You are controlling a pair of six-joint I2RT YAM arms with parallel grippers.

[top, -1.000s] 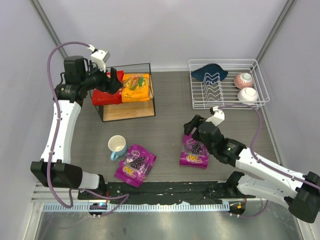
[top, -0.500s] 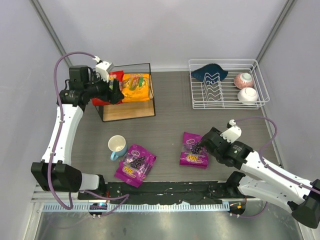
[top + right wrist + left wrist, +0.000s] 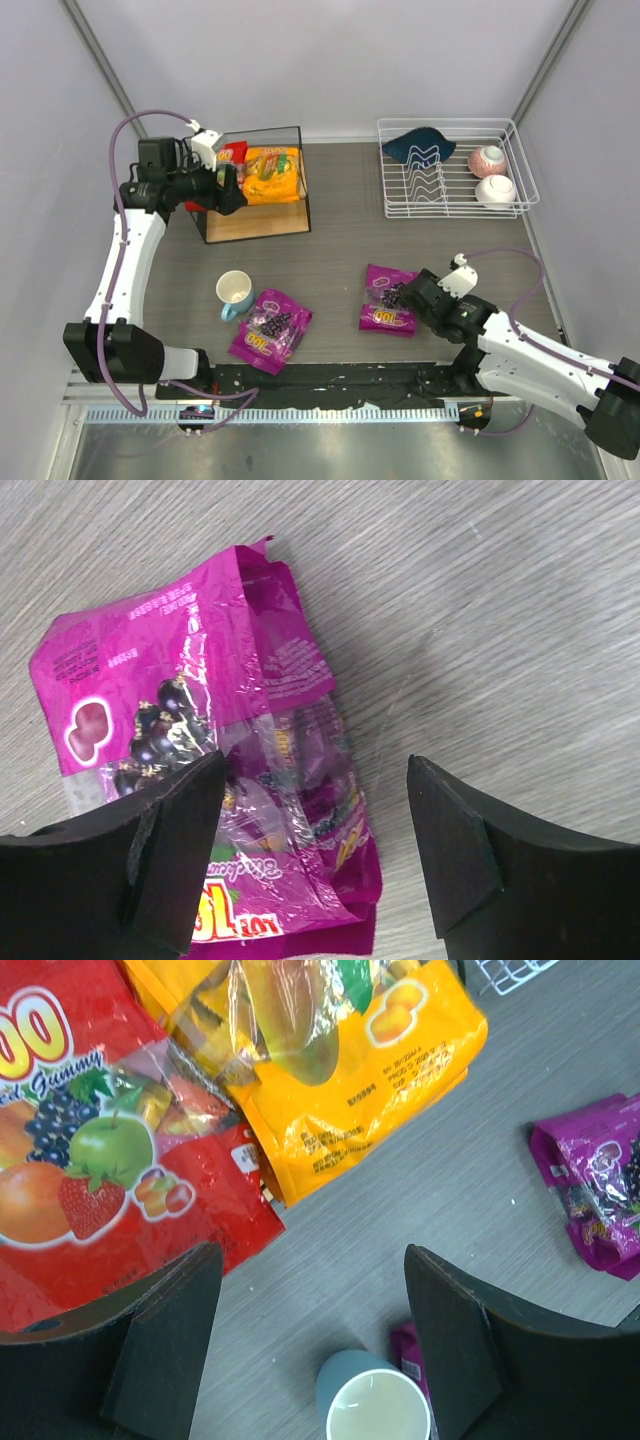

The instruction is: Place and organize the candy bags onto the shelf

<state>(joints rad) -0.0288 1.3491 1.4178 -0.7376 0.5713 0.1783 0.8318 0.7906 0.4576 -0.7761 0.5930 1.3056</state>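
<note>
Right arm has pulled back toward 5 o'clock, so the right gripper (image 3: 408,292) now sits at the 3 o'clock edge of the right purple bag (image 3: 388,300) rather than over it. The left gripper (image 3: 228,188) has moved down a little at the 9 o'clock edge of the shelf. On the grey table (image 3: 340,230), the shelf (image 3: 255,222) is at 10 o'clock and the white dish rack (image 3: 455,212) at 2 o'clock. The rack holds a blue cloth (image 3: 418,145) and two bowls (image 3: 487,160). The orange-yellow bag (image 3: 272,175) lies on the shelf's top board. The red bag (image 3: 235,152) lies at its 9 o'clock side, mostly hidden by the left gripper in the top view. Both purple bags are on the table: the left purple bag (image 3: 270,330) at 7 o'clock and the right one at 5 o'clock. A pale blue mug (image 3: 235,292) stands upright just beside the left purple bag, at its 11 o'clock. Left wrist view: fingers (image 3: 165,1340) are spread wide and hold nothing; the red bag's corner is next to one finger, contact cannot be told. Right wrist view: fingers (image 3: 170,850) are also wide apart and grip nothing. One tip overlaps the right purple bag's edge, and part of the bag lies between the fingers.
</note>
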